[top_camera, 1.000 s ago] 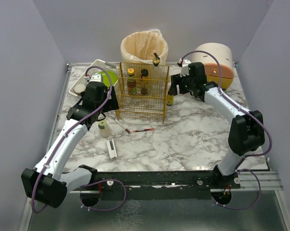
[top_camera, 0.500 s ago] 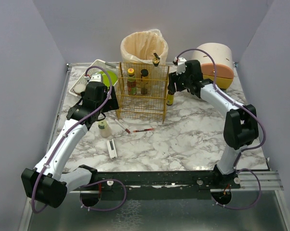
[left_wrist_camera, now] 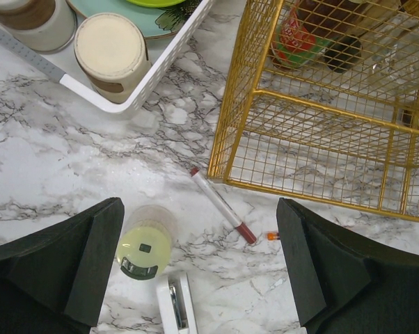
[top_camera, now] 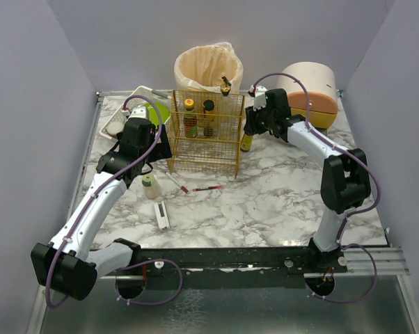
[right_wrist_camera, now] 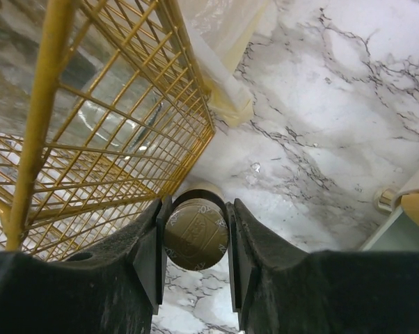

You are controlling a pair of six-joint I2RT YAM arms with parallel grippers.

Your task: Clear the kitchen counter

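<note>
Counter (left_wrist_camera: 56, 139): white marble, grey veins. Rack (left_wrist_camera: 321, 149), R of left claw (left_wrist_camera: 199, 229): gold wire. Bottle cap (right_wrist_camera: 195, 236) in right claw (right_wrist_camera: 195, 206): brown. Jar (left_wrist_camera: 145, 243) by left claw: yellow-green.

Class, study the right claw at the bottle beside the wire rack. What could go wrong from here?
The right claw grips the small bottle at its round cap, so it may slip or twist when lifted.
The bottle stands close beside the gold wire rack; lifting could snag the wires or nudge the rack across the kitchen counter.
</note>
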